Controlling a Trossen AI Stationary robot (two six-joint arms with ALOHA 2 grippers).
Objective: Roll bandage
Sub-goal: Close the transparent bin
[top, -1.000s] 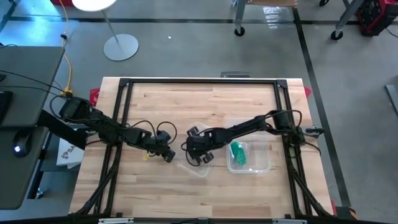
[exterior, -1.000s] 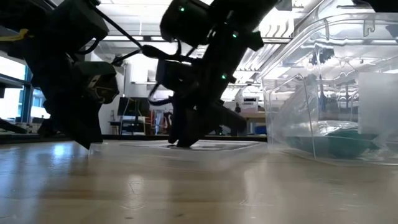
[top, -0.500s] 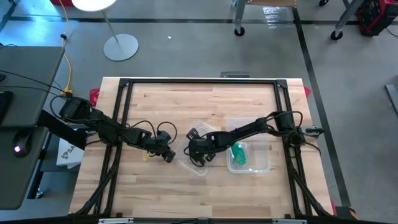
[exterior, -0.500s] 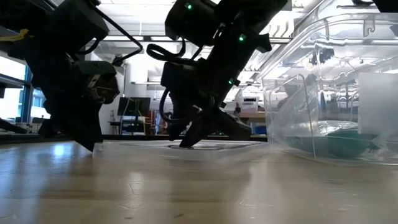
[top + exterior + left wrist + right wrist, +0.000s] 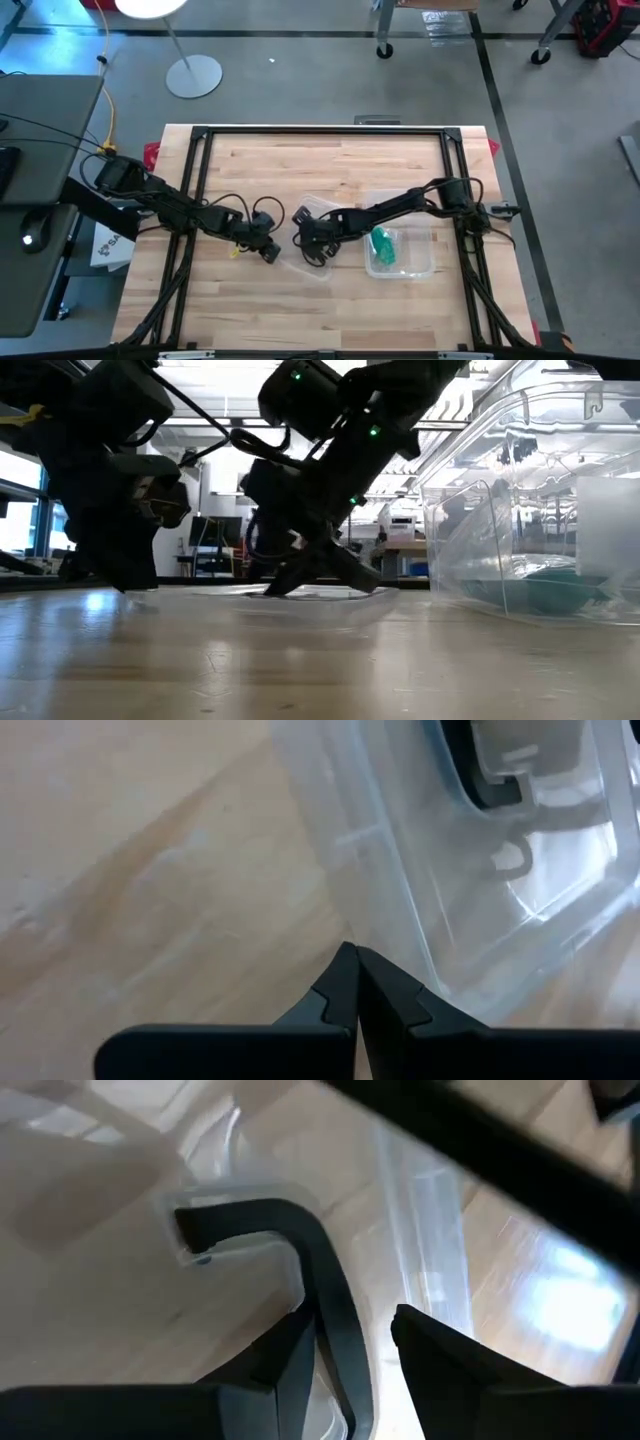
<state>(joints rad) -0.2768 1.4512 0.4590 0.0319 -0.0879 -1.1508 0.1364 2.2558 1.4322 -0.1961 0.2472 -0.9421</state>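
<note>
1. Pale wooden table (image 5: 260,300), seen from the high view, carries a clear plastic box (image 5: 425,265) on its right half, and the small green rolled bandage (image 5: 383,247) lies inside it. A flat clear plastic lid (image 5: 312,268) with a black handle sits mid-table. The right gripper (image 5: 308,240) is at the lid, well apart from the bandage; the left gripper (image 5: 268,250) rests just beside the lid's left edge.

2. Glossy and see-through, the box (image 5: 500,490) fills the right of the low view, the green bandage (image 5: 560,585) showing as a dull teal lump through its wall. The lid (image 5: 320,598) lies thin and flat, with the right gripper (image 5: 315,575) down on it and the left gripper (image 5: 135,575) at its far end on the board.

3. Left wrist view alone shows the left gripper (image 5: 355,985) with fingers pressed together, empty, tips at the lid's ridged clear edge (image 5: 400,900) on grained wood.

4. Right wrist view alone shows the right gripper (image 5: 352,1342) with its fingers (image 5: 440,1355) clamped either side of the lid's curved matte black handle (image 5: 325,1295); no bandage appears.
</note>
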